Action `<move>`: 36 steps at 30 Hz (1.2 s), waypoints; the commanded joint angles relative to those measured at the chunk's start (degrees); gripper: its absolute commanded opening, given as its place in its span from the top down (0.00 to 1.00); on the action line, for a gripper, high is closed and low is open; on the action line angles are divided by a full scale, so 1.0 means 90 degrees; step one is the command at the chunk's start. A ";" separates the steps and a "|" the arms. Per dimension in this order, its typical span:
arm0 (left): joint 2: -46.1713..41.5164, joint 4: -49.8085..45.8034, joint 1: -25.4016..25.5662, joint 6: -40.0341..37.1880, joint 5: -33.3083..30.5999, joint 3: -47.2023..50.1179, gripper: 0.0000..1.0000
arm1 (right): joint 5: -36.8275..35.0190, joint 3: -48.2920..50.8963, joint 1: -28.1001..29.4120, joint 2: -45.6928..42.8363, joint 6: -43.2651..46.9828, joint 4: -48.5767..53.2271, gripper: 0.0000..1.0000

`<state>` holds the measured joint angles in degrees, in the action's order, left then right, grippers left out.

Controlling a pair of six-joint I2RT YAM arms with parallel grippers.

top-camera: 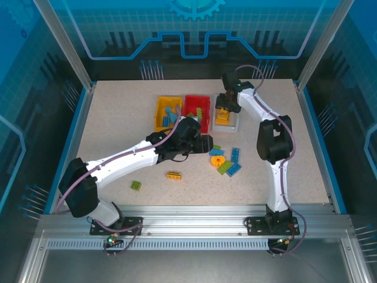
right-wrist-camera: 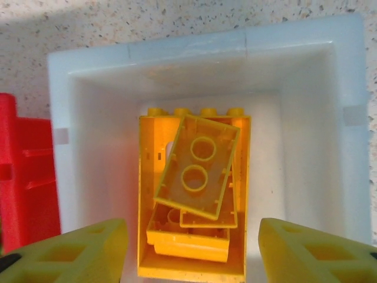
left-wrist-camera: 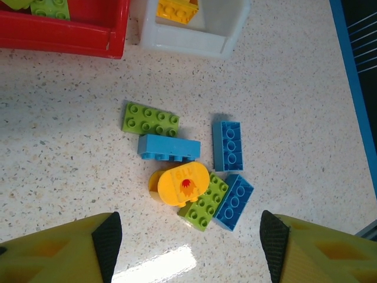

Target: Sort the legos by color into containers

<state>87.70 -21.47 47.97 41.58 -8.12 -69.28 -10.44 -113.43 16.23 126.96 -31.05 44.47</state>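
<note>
On the speckled table (top-camera: 118,124), three bins stand side by side at the far middle. The yellow bin (top-camera: 160,113) holds blue bricks, the red bin (top-camera: 191,105) holds green ones, and the white bin (top-camera: 235,121) holds yellow ones.

The right gripper (top-camera: 224,107) hangs over the white bin. From its wrist camera, the right gripper (right-wrist-camera: 194,253) has its fingers spread wide with nothing between them. Below it, several yellow bricks (right-wrist-camera: 194,200) lie stacked, some tilted, inside the white bin (right-wrist-camera: 206,44), with the red bin (right-wrist-camera: 26,177) touching it on one side.

The left gripper (top-camera: 206,143) reaches out just in front of the red bin. Its jaws are wide open and empty, as the left gripper (left-wrist-camera: 189,239) shows in its own view. Ahead of it lies a loose cluster:
- a green brick (left-wrist-camera: 151,119)
- a blue brick (left-wrist-camera: 169,147) touching the green one
- a second blue brick (left-wrist-camera: 227,145)
- a round yellow piece (left-wrist-camera: 179,184) resting against another green brick (left-wrist-camera: 205,200)
- a third blue brick (left-wrist-camera: 234,201) beside that

Nearer the arm bases, a yellow-black striped brick (top-camera: 174,175) and a lone green brick (top-camera: 136,185) lie apart from the cluster.
</note>
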 commanded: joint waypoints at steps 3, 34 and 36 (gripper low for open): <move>0.0021 -0.0159 0.0211 -0.0433 -0.0014 -0.0145 0.32 | -0.0129 0.0777 0.0212 -0.1766 0.0188 -0.0229 0.41; 0.5683 -0.2143 0.0872 -0.1197 -0.1042 -0.5852 0.27 | 0.0346 0.6571 0.0169 -1.1456 -0.0786 0.1444 0.29; 0.5807 -0.2181 0.0872 -0.1176 -0.1065 -0.5877 0.28 | 0.0364 0.6545 0.0169 -1.1415 -0.0776 0.1442 0.29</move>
<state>138.78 -38.39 55.13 31.40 -16.03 -119.72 -8.32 -54.65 18.22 23.97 -37.50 55.35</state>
